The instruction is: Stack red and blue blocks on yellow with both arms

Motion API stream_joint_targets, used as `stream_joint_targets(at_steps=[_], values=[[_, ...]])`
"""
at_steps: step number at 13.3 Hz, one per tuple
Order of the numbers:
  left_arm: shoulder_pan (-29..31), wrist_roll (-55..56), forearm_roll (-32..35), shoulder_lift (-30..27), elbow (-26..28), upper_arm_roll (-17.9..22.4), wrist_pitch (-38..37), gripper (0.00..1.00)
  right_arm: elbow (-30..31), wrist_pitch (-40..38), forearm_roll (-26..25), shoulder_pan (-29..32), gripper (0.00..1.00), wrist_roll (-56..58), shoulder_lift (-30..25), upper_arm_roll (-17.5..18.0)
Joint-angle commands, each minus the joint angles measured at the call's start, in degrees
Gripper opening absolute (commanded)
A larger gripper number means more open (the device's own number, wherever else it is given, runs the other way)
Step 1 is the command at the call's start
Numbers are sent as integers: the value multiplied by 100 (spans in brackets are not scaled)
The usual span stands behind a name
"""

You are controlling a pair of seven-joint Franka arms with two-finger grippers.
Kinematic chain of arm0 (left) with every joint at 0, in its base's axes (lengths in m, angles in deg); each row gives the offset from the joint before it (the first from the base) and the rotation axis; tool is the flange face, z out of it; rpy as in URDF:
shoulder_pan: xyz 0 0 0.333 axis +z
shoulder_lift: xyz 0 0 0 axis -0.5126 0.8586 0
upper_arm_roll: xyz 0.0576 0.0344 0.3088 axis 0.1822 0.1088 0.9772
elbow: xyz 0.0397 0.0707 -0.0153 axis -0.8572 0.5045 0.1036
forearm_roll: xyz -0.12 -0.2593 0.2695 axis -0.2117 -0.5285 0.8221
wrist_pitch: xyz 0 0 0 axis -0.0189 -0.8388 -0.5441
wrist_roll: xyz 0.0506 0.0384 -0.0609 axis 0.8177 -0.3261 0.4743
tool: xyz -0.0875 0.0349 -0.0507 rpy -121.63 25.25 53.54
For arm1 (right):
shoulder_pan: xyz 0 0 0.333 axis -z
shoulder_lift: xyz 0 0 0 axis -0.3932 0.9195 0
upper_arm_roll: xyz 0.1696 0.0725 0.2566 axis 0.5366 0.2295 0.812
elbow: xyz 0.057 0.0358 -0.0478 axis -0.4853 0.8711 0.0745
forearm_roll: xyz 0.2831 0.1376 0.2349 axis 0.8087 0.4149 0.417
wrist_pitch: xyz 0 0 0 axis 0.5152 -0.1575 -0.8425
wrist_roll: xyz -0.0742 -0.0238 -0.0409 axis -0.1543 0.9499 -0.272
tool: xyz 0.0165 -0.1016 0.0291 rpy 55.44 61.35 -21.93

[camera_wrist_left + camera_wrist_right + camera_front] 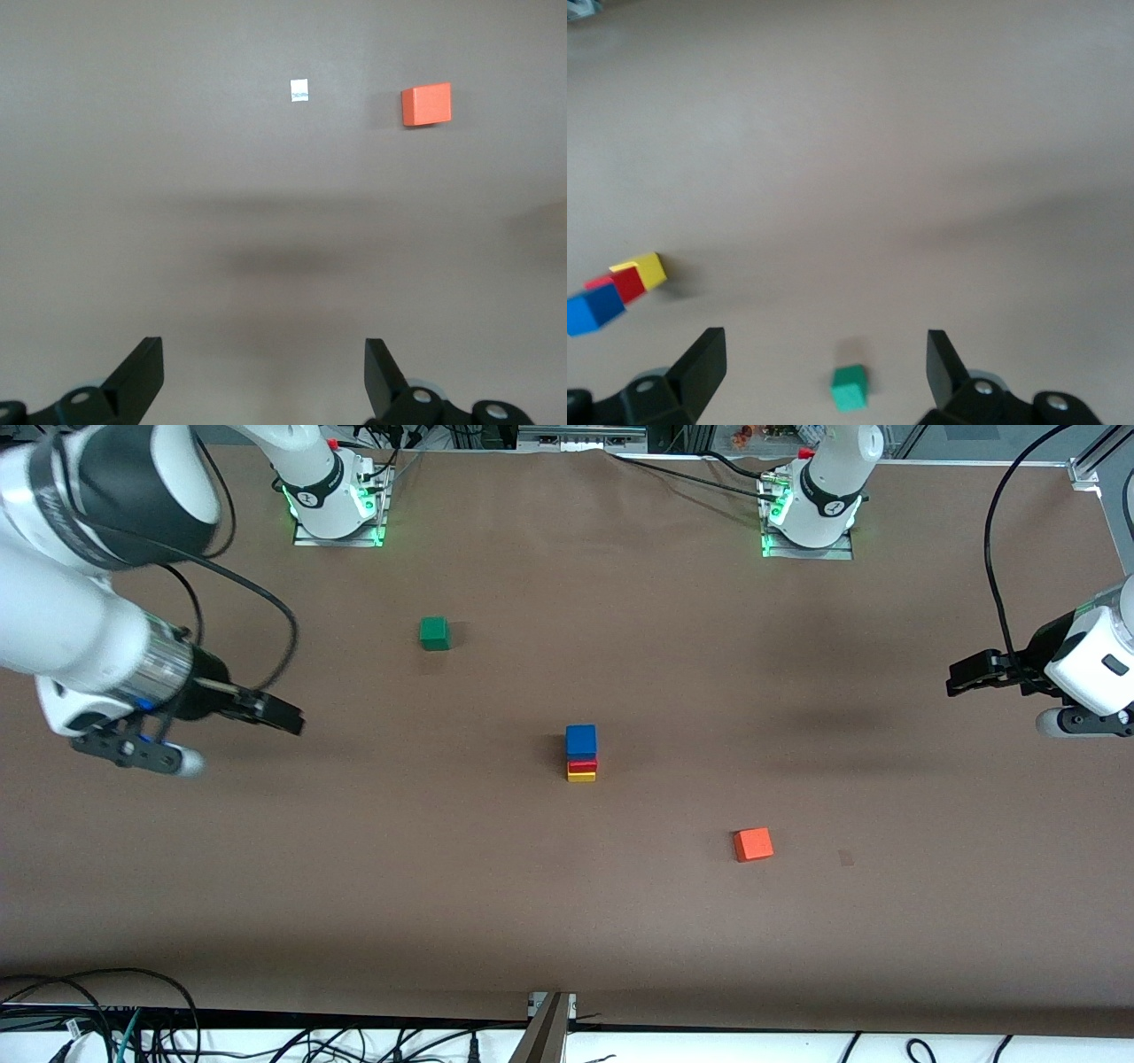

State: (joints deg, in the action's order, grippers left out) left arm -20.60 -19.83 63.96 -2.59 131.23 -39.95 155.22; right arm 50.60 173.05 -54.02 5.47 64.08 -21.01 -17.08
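Note:
Mid-table stands a three-cube stack: the yellow cube [581,777] on the table, the red block [583,764] on it, the blue block [581,739] on top. The right wrist view shows the same stack from the side: yellow [648,268], red [627,283], blue [594,310]. My right gripper [285,716] hangs open and empty over the table toward the right arm's end, well away from the stack; its fingers [700,354] frame the green cube on the table below. Open and empty too, my left gripper [957,677] hovers over the left arm's end of the table, with only brown surface between its fingers [142,363].
A green cube [434,633] [850,388] sits farther from the front camera than the stack, toward the right arm's end. An orange cube [753,844] [426,104] lies nearer the front camera, toward the left arm's end, with a small white tag [299,90] beside it.

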Motion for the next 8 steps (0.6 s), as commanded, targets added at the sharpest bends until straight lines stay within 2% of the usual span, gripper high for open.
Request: stream_joint_targets(at_steps=[1, 3, 4, 6, 8], values=[[14, -108, -25, 9, -47, -11, 21, 100, 1309, 141, 61, 228, 100, 628, -1019, -124], [14, -108, -33, 9, -47, -11, 21, 100, 1513, 80, -26, 405, 100, 674, -1231, -72], [14, -108, -33, 9, -47, -11, 21, 100, 1540, 71, -175, 571, 100, 752, -1275, 94], [14, -108, -33, 9, -47, -11, 21, 100, 1531, 80, -613, 1054, 100, 849, -1284, 690], [14, -108, -33, 9, -47, -11, 21, 100, 1540, 97, -695, 1091, 100, 937, -1267, 737]])
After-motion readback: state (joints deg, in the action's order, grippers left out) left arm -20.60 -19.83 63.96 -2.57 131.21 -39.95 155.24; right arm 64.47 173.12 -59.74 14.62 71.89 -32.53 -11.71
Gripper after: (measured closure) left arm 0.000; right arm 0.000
